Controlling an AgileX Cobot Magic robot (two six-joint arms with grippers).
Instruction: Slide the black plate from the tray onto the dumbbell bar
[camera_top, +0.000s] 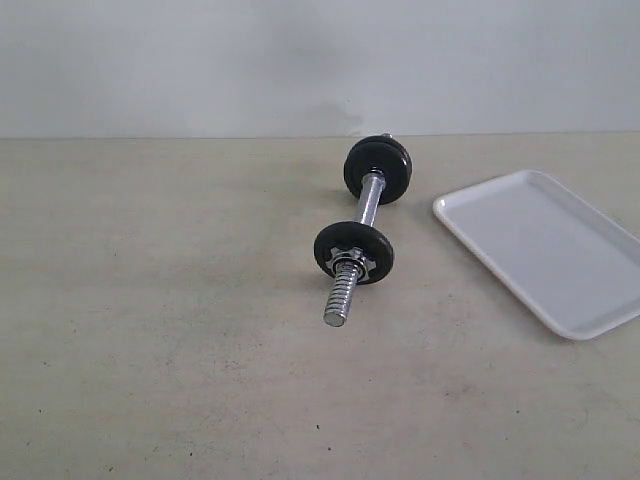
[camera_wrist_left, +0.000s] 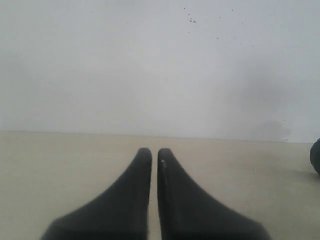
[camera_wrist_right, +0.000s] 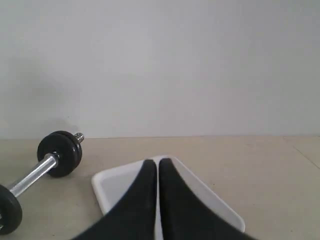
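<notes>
Left wrist view: the left pincer (camera_wrist_left: 155, 152) has its two black fingers pressed together, only a thin slit between them, tips above the pale tabletop (camera_wrist_left: 60, 165). At the frame's edge a sliver of something black (camera_wrist_left: 316, 157) is cut off, too little to name.

In the exterior view the dumbbell bar (camera_top: 368, 205) lies on the tabletop near the middle. Its long axis runs from near to far, leaning slightly right as it goes back. The bare threaded end (camera_top: 338, 300) points toward the camera. Just behind the thread a black disc (camera_top: 353, 250) stands on the bar with a chrome star nut (camera_top: 347, 265) on its near face. At the far end two discs sit packed together; the black plate (camera_top: 385, 160) looks to be one of them, though I cannot separate the two.

Right of the bar and apart from it, the tray (camera_top: 560, 250) lies flat, one corner cut off by the frame.

In the right wrist view the right pincer (camera_wrist_right: 157, 162) is likewise pressed together, hiding part of the tray.
</notes>
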